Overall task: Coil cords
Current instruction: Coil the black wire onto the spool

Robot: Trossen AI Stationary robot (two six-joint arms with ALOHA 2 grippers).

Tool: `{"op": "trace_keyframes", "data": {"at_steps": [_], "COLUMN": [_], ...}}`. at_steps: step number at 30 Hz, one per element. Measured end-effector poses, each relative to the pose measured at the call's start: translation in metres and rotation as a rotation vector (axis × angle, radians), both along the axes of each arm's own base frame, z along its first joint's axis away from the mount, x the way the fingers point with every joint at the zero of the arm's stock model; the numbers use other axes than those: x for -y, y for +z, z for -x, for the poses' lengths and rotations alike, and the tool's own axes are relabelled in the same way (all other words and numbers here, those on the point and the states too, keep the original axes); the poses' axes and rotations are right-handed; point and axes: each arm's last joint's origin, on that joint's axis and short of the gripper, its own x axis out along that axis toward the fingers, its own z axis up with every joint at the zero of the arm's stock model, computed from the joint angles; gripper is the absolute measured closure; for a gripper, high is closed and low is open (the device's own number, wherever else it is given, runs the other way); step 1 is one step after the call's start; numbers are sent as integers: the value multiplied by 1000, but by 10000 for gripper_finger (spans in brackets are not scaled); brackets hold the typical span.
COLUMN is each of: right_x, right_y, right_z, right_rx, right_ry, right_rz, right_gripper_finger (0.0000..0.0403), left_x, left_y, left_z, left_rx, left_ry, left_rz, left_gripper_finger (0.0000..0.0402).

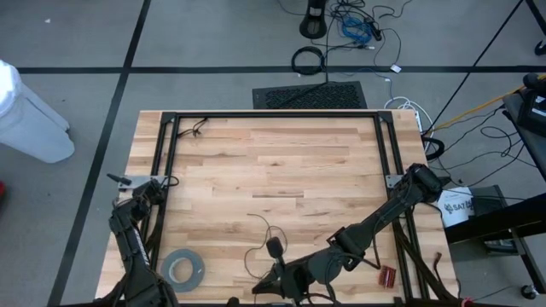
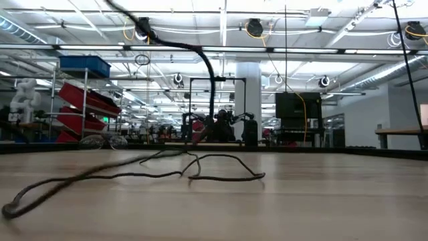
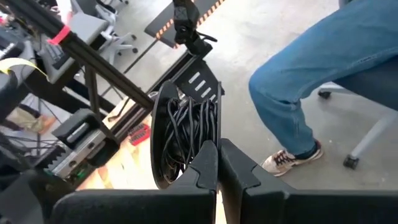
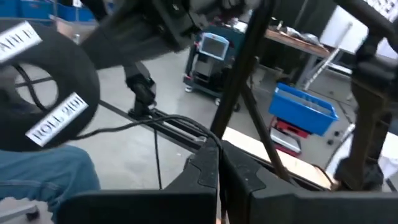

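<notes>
My right jaws (image 1: 266, 287) were clenched on the dark cord at the lower middle of the frame. Part of the cord (image 1: 271, 232) lay on the counter (image 1: 281, 162) just above them. My left jaws (image 1: 128, 182), also clenched, held the cord reel just beyond the bottom edge.

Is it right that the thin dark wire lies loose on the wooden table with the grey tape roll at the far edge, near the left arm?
Not quite: the high view shows the grey tape roll at the near edge of the wooden table, beside the left arm. The thin dark wire does lie loose.
</notes>
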Motion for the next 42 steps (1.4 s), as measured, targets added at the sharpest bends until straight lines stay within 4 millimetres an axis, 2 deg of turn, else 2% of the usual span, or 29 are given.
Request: {"op": "trace_keyframes", "data": {"at_steps": [5,12,16,23,29,36,42], "right_x": [-1,-2,-5,-11,-11,-12,-13], "right_y": [1,-2,-3,-2,8,21,24], "right_z": [0,-1,1,6,15,33,45], "right_rx": [2,-19,-31,-30,-22,-47,-99], "right_ry": [35,41,46,62,71,50,33], "right_rz": [-7,-37,-47,-48,-58,-30,-15], "right_gripper_finger": [403,403,403,403,403,403,403], "left_x": [-4,-15,-19,-24,-30,-32,-28], "left_y": [0,-8,-8,-13,-17,-23,-16], "left_z": [-7,-29,-35,-35,-34,-24,-10], "left_rx": [-22,-57,-80,-150,-173,-193,-133], "left_ry": [-2,-43,-61,-1,150,284,318], "left_rz": [32,14,36,61,54,31,16], "left_gripper_finger": [400,400,400,401,401,401,401]}}
